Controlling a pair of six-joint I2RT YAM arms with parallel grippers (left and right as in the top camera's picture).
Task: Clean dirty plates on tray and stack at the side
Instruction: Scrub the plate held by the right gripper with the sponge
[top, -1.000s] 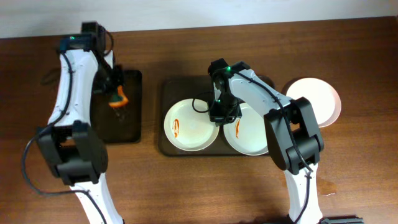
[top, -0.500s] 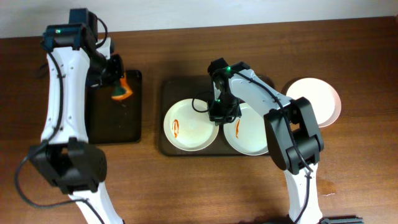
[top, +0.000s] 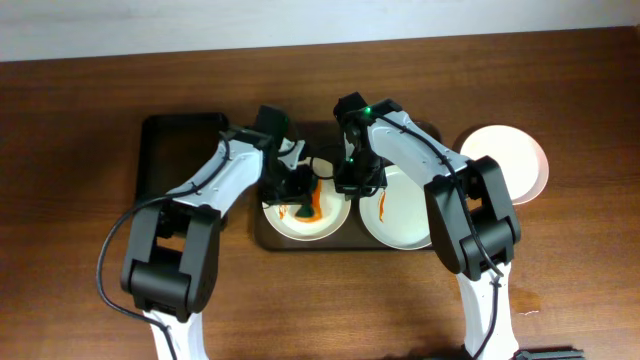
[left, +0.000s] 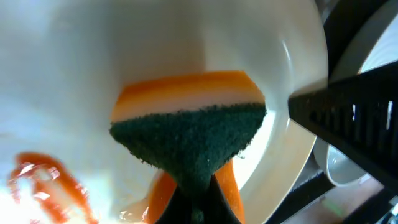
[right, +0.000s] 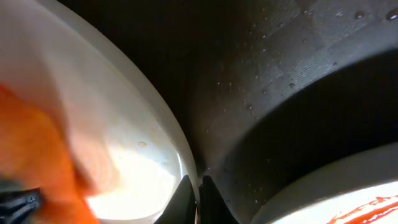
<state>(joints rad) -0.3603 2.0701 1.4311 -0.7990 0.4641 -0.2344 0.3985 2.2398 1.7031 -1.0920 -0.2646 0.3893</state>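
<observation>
Two white plates lie in the brown tray (top: 312, 136). The left plate (top: 322, 228) has an orange-red smear (top: 283, 207), and so does the right plate (top: 405, 222). A third plate (top: 505, 160) sits on the table to the right of the tray. My left gripper (top: 300, 196) is shut on an orange sponge with a green scouring face (left: 193, 137), and the sponge is over the left plate (left: 155, 43) beside the smear (left: 43, 180). My right gripper (right: 198, 199) is shut on that plate's right rim (right: 140, 165), seen from above (top: 350, 185).
A smaller black tray (top: 180, 160) lies left of the brown tray. Dark tray floor (right: 280, 93) with water drops separates the two plates. The right plate's edge shows in the right wrist view (right: 348, 202).
My left arm has swung right from the black tray, carrying the sponge over to the left plate. My right gripper has stayed pinched on the plate rim.
</observation>
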